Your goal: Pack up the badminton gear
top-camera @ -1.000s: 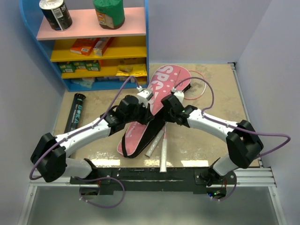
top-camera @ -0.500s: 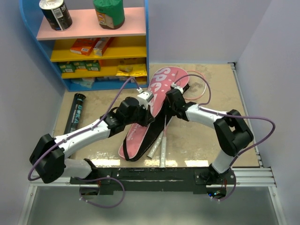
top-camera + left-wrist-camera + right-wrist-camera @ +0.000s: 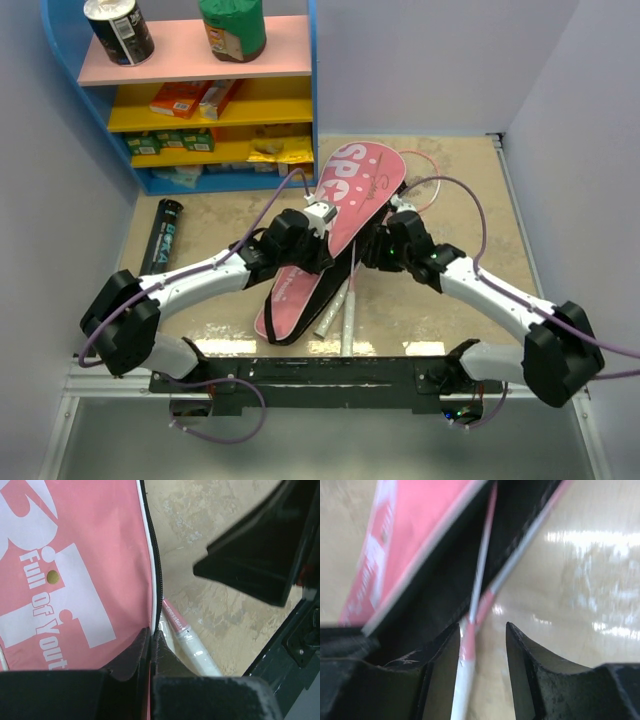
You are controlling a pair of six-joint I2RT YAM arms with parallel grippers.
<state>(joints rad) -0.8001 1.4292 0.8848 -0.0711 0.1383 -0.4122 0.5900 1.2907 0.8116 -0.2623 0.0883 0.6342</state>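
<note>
Cover (image 3: 345,195) lies flat at mid-table (image 3: 450,300), running diagonally from far right to near left, printed side up. Left gripper (image 3: 151,642) is clamped on the cover's black zip edge, fingers pressed together over it. Right gripper (image 3: 481,630) sits just right of the cover, jaws apart. One pink-and-white racket shaft (image 3: 469,645) lies beyond and below its fingers; the fingers do not grip it. Rackets (image 3: 347,320) lie partly under the cover, handles projecting from its long right side. Tube (image 3: 165,238) lies well apart at the left, near the shelf (image 3: 190,110).
</note>
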